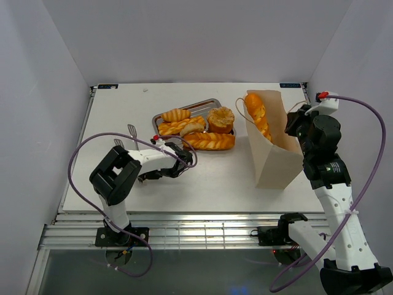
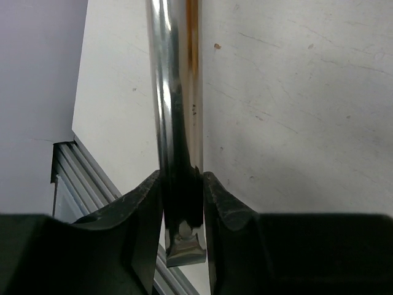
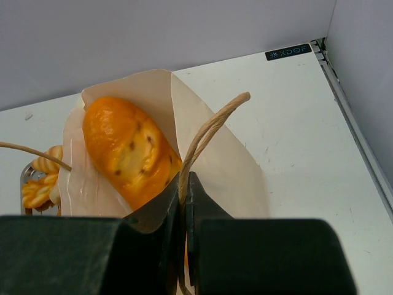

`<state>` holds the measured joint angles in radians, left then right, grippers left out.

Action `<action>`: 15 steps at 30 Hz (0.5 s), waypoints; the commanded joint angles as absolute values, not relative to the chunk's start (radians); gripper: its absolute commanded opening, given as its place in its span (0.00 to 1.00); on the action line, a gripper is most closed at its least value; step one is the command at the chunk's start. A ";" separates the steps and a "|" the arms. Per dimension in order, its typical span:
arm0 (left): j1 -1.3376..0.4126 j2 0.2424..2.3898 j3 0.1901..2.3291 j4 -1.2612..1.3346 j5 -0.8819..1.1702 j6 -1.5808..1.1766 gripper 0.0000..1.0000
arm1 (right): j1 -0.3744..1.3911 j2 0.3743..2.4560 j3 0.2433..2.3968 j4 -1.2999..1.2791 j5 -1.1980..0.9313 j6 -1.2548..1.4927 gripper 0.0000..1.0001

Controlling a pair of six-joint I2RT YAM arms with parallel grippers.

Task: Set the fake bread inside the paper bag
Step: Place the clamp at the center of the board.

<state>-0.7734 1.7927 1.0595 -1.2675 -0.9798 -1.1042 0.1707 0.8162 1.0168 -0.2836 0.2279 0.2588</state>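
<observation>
Right gripper point(image 3: 184, 184) is pinching the paper bag's point(image 1: 273, 161) string handle point(image 3: 207, 132), holding the mouth open; one loaf point(image 3: 126, 150) is sitting inside. Left gripper point(image 2: 182, 184) is clamping the metal tongs point(image 2: 175, 92). Remaining fake bread point(image 1: 207, 141) is lying on the tray point(image 1: 199, 107). Next, I reckon: tongs over a loaf there.

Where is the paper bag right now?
In the top view the paper bag stands on the right side of the table, just right of the tray, with the right gripper pinching its string handle and a loaf poking out.
</observation>
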 commanded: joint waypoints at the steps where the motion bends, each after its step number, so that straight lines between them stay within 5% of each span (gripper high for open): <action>1: -0.770 1.773 1.089 -1.235 -1.016 -1.080 0.43 | 0.172 0.815 1.011 -0.232 0.219 0.268 0.08; 8: -0.767 1.642 1.072 -0.991 -0.940 -0.844 0.70 | 0.173 0.811 1.005 -0.224 0.207 0.273 0.08; 9: -0.765 1.616 1.078 -0.992 -0.936 -0.844 0.95 | 0.172 0.810 1.005 -0.225 0.206 0.273 0.08; 15: -0.712 1.404 1.014 -0.905 -0.792 -0.819 0.98 | 0.172 0.802 1.008 -0.225 0.195 0.273 0.08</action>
